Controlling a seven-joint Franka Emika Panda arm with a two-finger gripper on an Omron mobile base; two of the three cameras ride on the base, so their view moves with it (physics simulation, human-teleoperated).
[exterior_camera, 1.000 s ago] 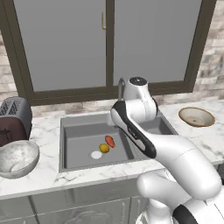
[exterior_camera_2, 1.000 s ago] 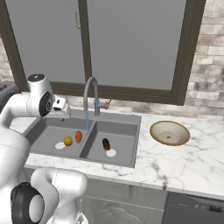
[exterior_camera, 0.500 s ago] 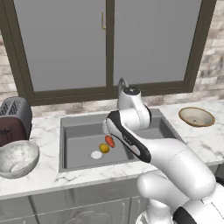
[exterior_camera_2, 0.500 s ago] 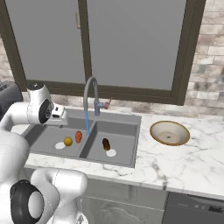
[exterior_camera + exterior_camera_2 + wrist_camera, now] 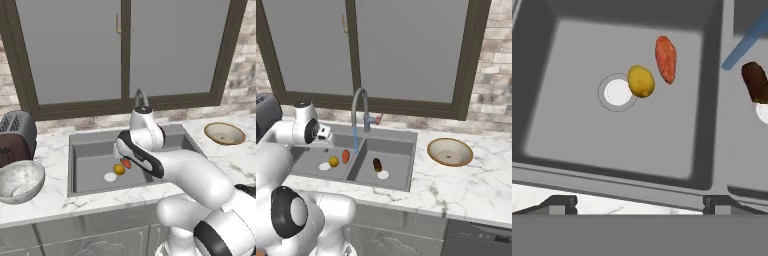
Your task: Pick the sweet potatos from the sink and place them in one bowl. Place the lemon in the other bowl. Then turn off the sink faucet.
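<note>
The claw (image 5: 639, 200) hangs high over the left basin, fingers spread wide with nothing between them, looking straight down into it. In there the lemon (image 5: 641, 81) sits touching the rim of the pale drain (image 5: 617, 93), and the orange-red sweet potato (image 5: 665, 58) lies just beside it, a bit farther back. Over the divider, the dark brown sweet potato (image 5: 755, 82) is in the right basin, right next to that basin's drain, with a thin blue stream of water (image 5: 356, 142) coming down from the faucet (image 5: 360, 107) near the divider between the basins, so the tap's running. On the marble desk (image 5: 456, 185), the big marbled bowl (image 5: 19, 181) sits left of the sink, in front of a toaster (image 5: 16, 136), and the shallow tan bowl (image 5: 450, 152) is well off to the right of the sink. Behind it all there's a dark-framed window (image 5: 401, 50) and a brick wall (image 5: 495, 75).
</note>
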